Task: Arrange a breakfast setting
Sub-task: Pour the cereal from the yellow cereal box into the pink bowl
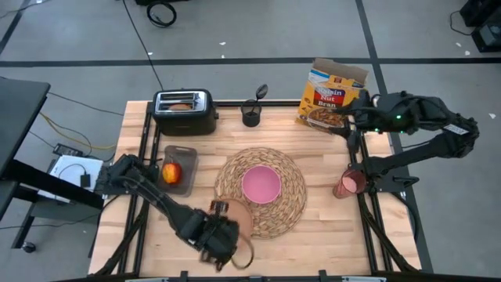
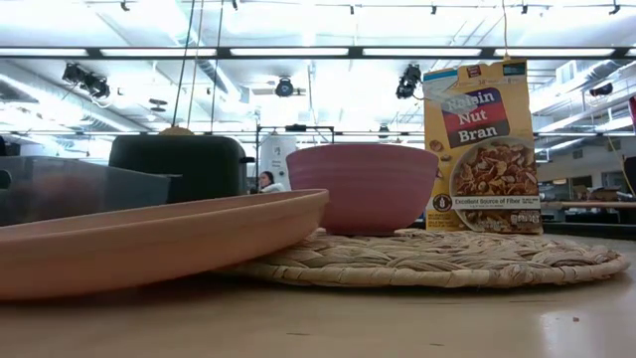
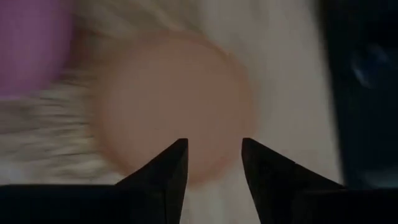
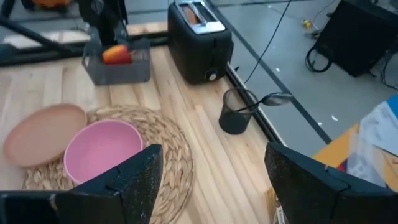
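The brownish-pink plate (image 1: 241, 215) lies at the near left of the woven placemat (image 1: 290, 200), its far rim resting on the mat (image 2: 447, 259) and its near part (image 2: 149, 239) on the table. The pink bowl (image 1: 261, 184) stands on the mat's middle. My left gripper (image 1: 231, 239) is open over the plate's near-left edge (image 3: 174, 106). My right gripper (image 1: 354, 125) is open and empty by the cereal box. The red apple (image 1: 171, 171) lies in a grey bin. The toast (image 1: 180, 106) stands in the toaster. The spoon (image 1: 258, 94) stands in a black mesh cup. The pink cup (image 1: 348, 184) stands at the right.
The black toaster (image 1: 184, 111) stands at the far left, the mesh cup (image 1: 251, 116) beside it. The cereal box (image 1: 333, 98) stands at the far right. The grey bin (image 1: 180, 160) stands left of the mat. Bare wood lies between the mat and the pink cup.
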`<state>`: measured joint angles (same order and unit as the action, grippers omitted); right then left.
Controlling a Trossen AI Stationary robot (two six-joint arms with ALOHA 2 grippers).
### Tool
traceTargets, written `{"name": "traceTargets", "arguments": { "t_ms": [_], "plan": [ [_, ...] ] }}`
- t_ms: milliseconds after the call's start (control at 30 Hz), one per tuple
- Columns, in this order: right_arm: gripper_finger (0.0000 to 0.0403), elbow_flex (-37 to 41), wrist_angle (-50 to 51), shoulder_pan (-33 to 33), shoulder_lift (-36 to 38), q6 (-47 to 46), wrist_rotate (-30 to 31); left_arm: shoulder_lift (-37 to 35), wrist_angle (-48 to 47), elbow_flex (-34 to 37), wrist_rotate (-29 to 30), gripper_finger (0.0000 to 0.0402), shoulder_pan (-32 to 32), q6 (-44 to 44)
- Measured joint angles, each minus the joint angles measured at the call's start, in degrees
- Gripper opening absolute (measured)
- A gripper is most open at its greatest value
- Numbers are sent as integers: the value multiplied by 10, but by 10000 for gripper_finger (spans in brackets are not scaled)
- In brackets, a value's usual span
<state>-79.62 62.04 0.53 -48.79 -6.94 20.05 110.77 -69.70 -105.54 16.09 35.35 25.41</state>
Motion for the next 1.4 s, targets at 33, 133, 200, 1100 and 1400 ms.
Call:
{"name": "traceTargets", "arguments": {
  "t_ms": [33, 133, 200, 1100, 1400],
  "plan": [
    [289, 0, 0, -2, 3, 0, 0, -3, -3, -11, 35, 158, -11, 23],
    [290, 0, 1, -5, 3, 0, -8, -15, 29, -18, 86, 158, -57, 88],
    [291, 0, 5, -6, 0, 0, -15, -16, 60, -18, 86, 158, -89, 108],
    [336, -218, 160, -362, -198, 208, -35, -81, 653, -17, 86, 158, -266, -104],
    [317, -263, 201, -488, -302, 249, -136, -134, 452, -17, 8, 158, -314, -126]
  ]
}}
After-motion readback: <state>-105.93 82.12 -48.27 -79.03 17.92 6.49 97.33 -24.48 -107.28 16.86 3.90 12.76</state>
